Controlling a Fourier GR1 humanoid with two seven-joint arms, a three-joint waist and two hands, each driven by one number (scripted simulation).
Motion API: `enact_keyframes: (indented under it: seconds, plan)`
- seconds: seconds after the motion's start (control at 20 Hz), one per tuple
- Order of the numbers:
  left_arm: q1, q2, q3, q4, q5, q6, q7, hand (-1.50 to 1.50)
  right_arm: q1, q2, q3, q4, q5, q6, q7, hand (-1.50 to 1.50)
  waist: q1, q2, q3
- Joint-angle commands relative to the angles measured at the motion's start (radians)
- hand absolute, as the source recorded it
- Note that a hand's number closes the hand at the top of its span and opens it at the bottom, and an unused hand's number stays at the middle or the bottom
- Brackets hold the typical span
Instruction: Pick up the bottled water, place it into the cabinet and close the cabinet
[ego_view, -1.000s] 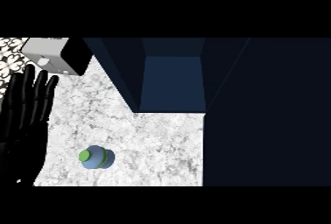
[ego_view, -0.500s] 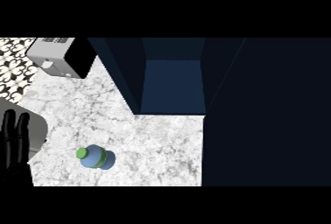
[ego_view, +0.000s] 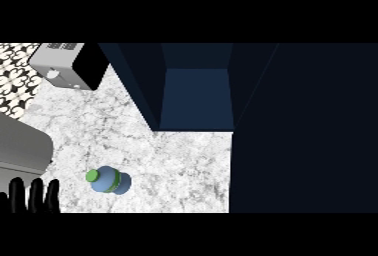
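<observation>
At the lower left edge we see our left hand, fingers straight and upright, holding nothing. The bottled water stands upright on the bench just to its right, so that hand is nearer. The open cabinet sits upper centre.

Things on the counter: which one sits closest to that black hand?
The bottled water, blue with a green cap, stands just right of the left hand. The grey toaster sits far off at the counter's back corner.
</observation>
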Motion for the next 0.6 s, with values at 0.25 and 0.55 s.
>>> enact_keyframes:
  seconds: [0.25,0.55]
  plan:
    - [0.173,0.056,-0.293,-0.055,-0.196,0.168,-0.094,-1.5,0.18,0.018,-0.01,-0.103,-0.041,0.07,-0.055,-1.5,-0.007,0.001,0.001]
    - [0.179,0.07,-0.347,0.033,-0.182,0.247,-0.188,-1.5,0.231,0.001,-0.02,-0.219,-0.075,0.078,-0.007,-1.5,-0.012,0.001,0.0]
